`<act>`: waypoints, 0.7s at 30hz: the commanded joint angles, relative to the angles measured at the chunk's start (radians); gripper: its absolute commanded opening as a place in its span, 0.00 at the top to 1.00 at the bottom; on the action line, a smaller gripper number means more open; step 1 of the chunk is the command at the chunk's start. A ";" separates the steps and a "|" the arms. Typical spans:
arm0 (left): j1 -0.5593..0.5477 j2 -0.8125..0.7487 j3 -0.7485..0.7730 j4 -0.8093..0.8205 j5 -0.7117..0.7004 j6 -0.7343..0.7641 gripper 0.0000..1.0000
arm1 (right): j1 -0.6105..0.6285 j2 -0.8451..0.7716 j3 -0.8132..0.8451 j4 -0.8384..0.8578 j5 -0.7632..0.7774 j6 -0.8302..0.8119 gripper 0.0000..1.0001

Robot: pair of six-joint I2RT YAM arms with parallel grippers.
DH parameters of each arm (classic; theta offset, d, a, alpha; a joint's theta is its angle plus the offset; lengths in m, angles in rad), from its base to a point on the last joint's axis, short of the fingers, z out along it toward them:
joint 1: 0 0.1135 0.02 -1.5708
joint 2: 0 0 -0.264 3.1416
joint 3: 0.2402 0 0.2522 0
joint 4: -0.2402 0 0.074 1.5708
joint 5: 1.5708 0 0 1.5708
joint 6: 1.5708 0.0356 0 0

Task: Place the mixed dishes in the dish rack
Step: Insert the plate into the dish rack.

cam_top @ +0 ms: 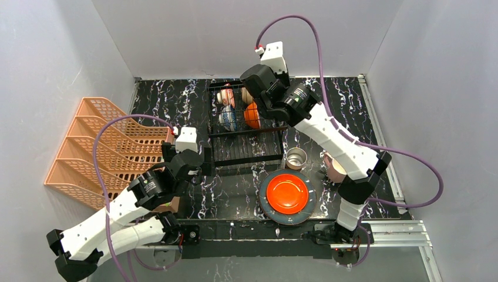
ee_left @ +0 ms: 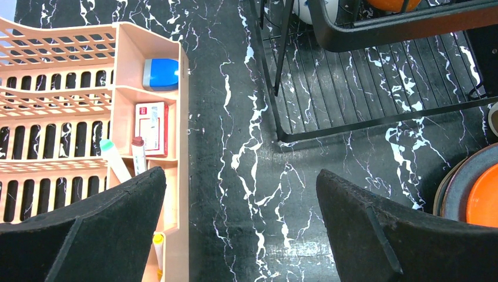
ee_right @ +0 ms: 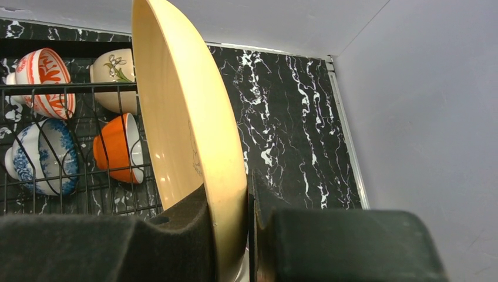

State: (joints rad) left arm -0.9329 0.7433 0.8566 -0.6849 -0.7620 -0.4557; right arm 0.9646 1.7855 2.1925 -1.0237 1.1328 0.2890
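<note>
Right gripper (ee_right: 249, 202) is clamped on the rim of the yellow plate (ee_right: 176, 117), one pad on each face. So the plate stands on its edge, prob. because the upright slots of the dish rack (cam_top: 246, 150) accept a plate only edge-first. The plate hangs at the far right side of the rack, beside the bowls already loaded at the far end: red floral bowl (ee_right: 44, 79), white bowl (ee_right: 114, 79), blue-patterned bowl (ee_right: 41, 155) and orange bowl (ee_right: 117, 147). Whether the plate touches a wire, I cannot tell.

Left gripper (ee_left: 241, 176) has its fingers wide apart w/ nothing between. It hovers over the table between the orange lattice rack (cam_top: 88, 147) and the near left corner of the dish rack, apparently to stay out of the way.

Not yet loaded, near right of the rack: steel cup (cam_top: 295, 157), pink mug (cam_top: 335, 169), and red-orange plate (cam_top: 287, 194) lying on the grey-green plate (cam_top: 264, 202).
</note>
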 commanded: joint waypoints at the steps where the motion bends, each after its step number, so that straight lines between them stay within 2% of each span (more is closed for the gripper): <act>1: -0.003 -0.001 -0.001 -0.005 -0.020 0.002 0.01 | 0.013 0.025 0.070 -0.044 0.083 0.032 0.99; 11: -0.003 -0.010 -0.002 -0.004 -0.018 0.005 0.02 | 0.053 0.070 0.126 -0.059 0.176 0.008 0.99; 21: -0.003 -0.018 -0.002 -0.004 -0.016 0.005 0.02 | 0.068 0.120 0.127 -0.076 0.175 0.032 0.99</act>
State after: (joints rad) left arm -0.9329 0.7387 0.8566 -0.6849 -0.7589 -0.4530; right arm 1.0256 1.8786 2.2700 -1.0821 1.2739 0.2943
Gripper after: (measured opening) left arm 0.983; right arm 0.240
